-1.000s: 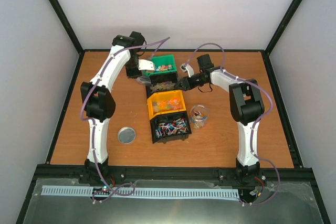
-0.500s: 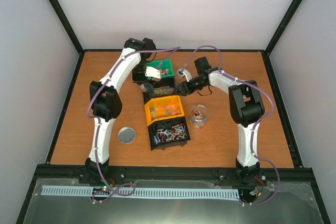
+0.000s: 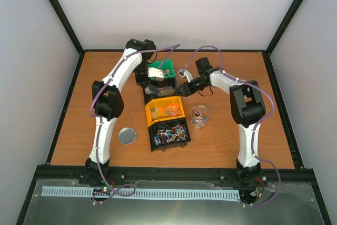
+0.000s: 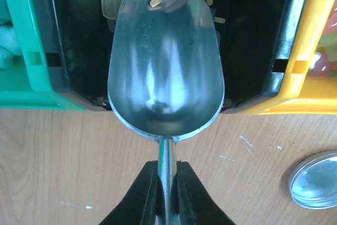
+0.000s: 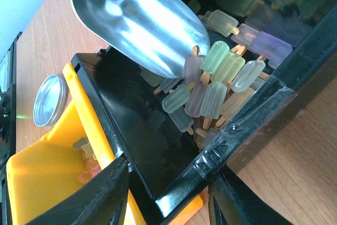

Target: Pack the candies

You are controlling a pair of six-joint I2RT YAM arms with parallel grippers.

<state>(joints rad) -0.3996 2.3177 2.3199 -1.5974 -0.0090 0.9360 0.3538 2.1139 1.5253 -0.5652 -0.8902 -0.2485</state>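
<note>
Since a second ago your left arm has swung in toward the middle of the wooden counter [image 3: 68,109], and the row of bins has skewed a little leftward. Over the last half second almost nothing has shifted.

Your left end effector [image 4: 167,168] is clenched on the thin handle of the small silver metal scoop [image 4: 166,67], gripping it close behind the bowl, which reaches out ahead of the fingers. The bowl hangs low in the black plastic bin [image 5: 263,114] that sits between the green plastic bin [image 4: 21,51] and the yellow plastic bin [image 4: 310,40]. Its lip is pushed against the pale popsicle-shaped candies [image 5: 221,72] heaped at one end. The bowl looks nearly bare, with one sweet at its lip, so I judge you are at the start of a scooping stroke.

Your right end effector [image 5: 169,183] straddles the black bin's taped corner, one finger over the yellow bin and the other over bare counter. That is most likely to brace the bin against the scoop's push, though I cannot tell whether the jaws actually pinch the wall.

More candies lie in the green and yellow bins and in the nearest black bin [image 3: 152,139]. A few sit in the clear round jar [image 3: 199,110] right of the row, and the round silver metal lid [image 3: 127,136] lies well apart on the left, so packing seems already under way.
</note>
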